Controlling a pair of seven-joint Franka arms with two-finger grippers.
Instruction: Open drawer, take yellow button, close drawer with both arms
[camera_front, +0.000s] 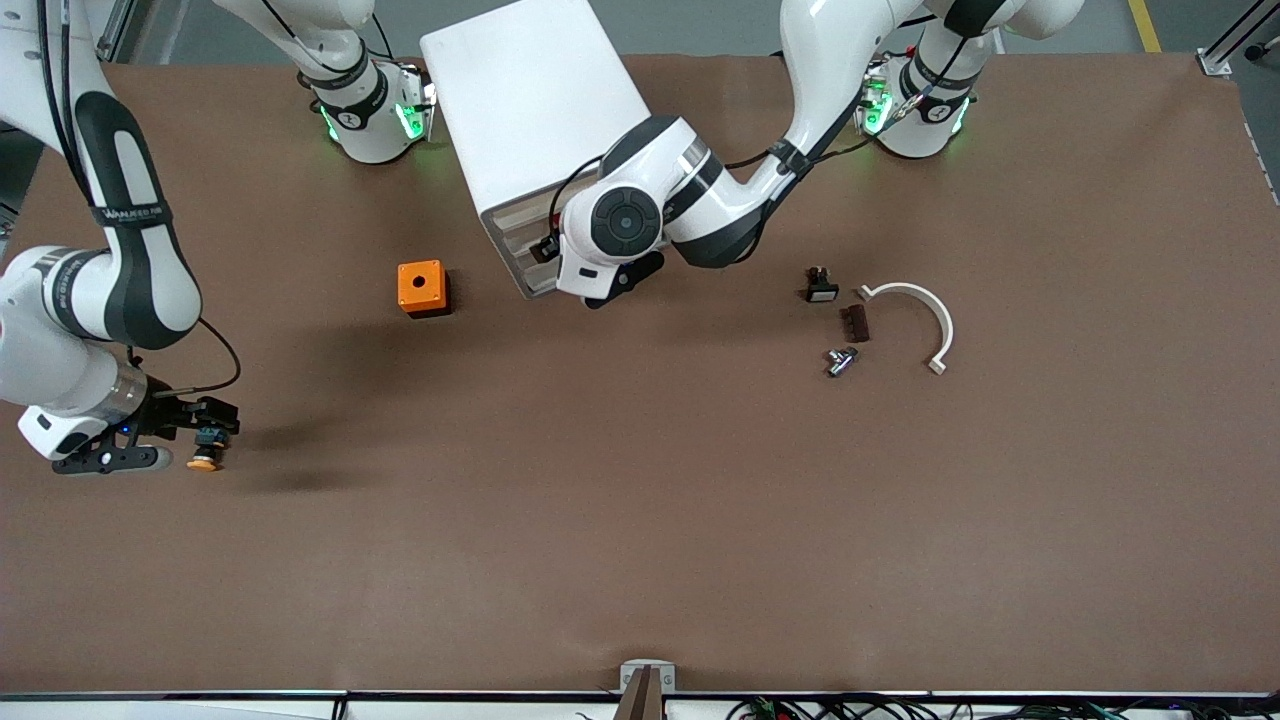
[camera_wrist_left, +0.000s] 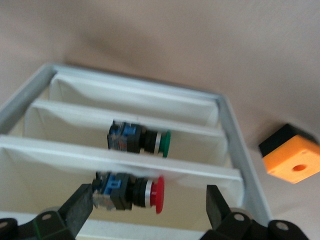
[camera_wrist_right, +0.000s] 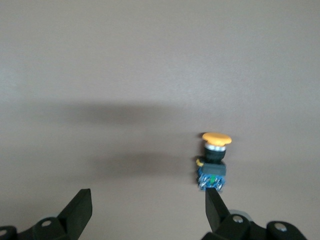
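orange cube (camera_front: 421, 287) | white curved clip (camera_front: 918, 318) (small parts beside) | brown table (camera_front: 640, 520)

Button (camera_wrist_right: 215, 162): orange-yellow cap, black body, blue rear; lies on the tabletop (camera_front: 640, 520) toward the right arm's end. Drawer (camera_wrist_left: 135, 97): lowest of cabinet (camera_front: 530, 110), white, see-through front.

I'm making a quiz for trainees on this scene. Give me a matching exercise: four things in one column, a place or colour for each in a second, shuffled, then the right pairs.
Things:
1. yellow-capped button
2. red-capped button
3. orange cube
4. curved white piece

Matches:
A. toward the left arm's end of the table
B. in the cabinet
C. on the table by the right gripper
D. beside the cabinet

Pairs: 1-C, 2-B, 3-D, 4-A
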